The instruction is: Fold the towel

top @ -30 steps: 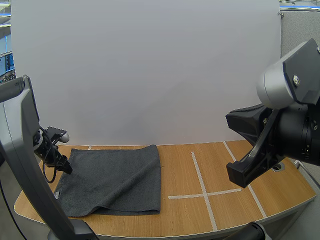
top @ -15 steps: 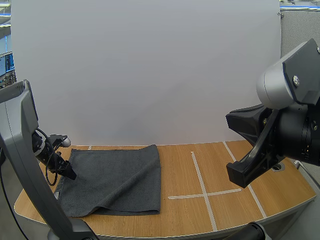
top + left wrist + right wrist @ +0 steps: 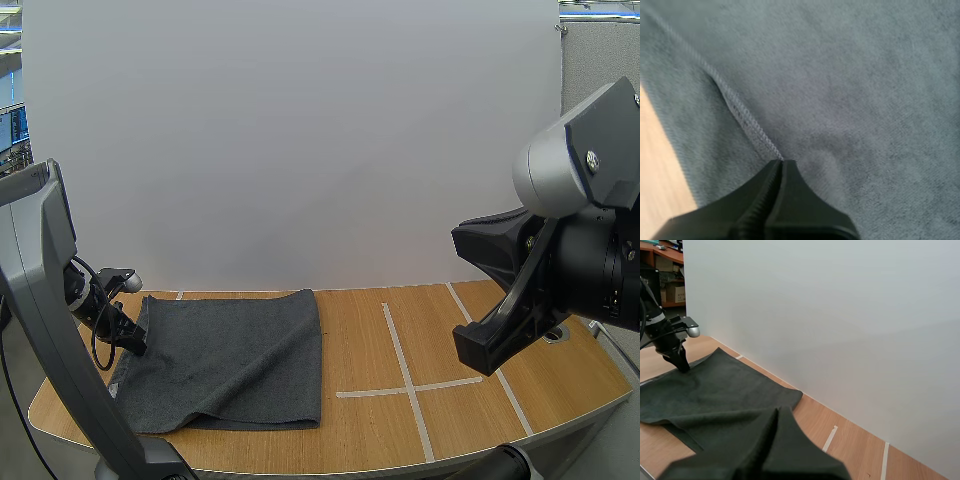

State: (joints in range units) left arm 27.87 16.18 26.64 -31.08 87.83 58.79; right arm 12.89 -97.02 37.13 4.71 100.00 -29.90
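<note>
My left gripper (image 3: 781, 162), its fingers pressed together, is touching the grey towel (image 3: 855, 90) at a stitched hem, with bare table (image 3: 660, 175) just beside it. I am judging that it is pinching this edge for the fold, so next the fingers must keep pulling the hem. My right gripper (image 3: 779, 412), closed and empty, is hovering well apart.

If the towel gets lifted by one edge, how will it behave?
Probably floppy: the towel lies flat and limp, doubled over at its near edge, so it should drape and sag. Its fuzzy pile likely grips rather than slips. It looks thin, so probably light.
</note>
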